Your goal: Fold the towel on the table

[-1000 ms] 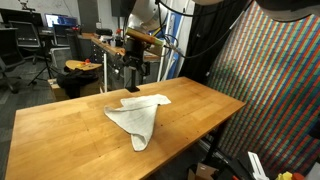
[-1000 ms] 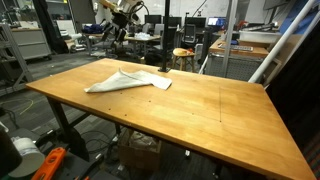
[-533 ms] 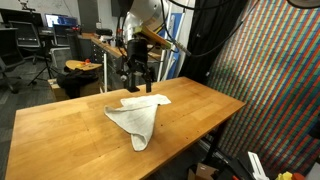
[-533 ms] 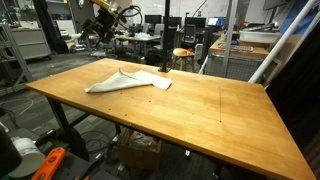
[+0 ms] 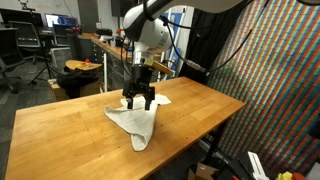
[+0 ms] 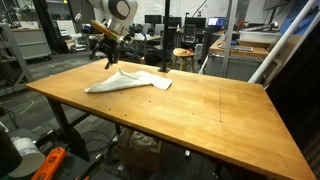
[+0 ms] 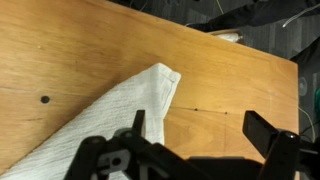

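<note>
gripper fingers spread wide, nothing held | white towel lying rumpled on butcher-block table, corner under one finger | other finger over bare wood | contact unclear

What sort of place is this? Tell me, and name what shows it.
Most likely a robotics lab or workshop: a robot arm works over a wooden table, with a cluttered workbench and an office chair behind.
</note>
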Controlling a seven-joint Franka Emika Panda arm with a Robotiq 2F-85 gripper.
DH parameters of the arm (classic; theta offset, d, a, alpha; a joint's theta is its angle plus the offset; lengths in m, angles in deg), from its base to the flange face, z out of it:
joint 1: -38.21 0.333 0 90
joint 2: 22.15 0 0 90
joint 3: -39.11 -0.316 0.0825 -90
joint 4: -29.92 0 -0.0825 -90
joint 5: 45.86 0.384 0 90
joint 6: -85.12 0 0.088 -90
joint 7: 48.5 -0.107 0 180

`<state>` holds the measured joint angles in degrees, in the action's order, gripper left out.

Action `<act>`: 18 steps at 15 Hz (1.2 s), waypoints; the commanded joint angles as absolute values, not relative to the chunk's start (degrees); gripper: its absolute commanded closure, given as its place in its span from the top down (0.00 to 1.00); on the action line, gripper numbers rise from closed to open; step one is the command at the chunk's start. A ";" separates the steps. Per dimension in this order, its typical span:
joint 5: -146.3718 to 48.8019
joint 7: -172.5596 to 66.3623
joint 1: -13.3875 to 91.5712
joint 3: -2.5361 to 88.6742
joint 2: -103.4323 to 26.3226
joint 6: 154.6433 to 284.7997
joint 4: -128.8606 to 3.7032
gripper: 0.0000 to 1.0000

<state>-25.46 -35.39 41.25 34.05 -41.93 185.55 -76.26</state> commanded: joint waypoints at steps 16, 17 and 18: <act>-16.03 -28.11 42.64 30.55 -24.97 222.35 -110.69 1.00; -15.41 -28.59 42.97 30.44 -25.52 224.27 -110.86 1.00; -15.06 -29.23 43.24 30.33 -25.99 226.22 -111.06 1.00</act>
<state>-17.46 -28.31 42.36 30.84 -26.96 220.86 -109.05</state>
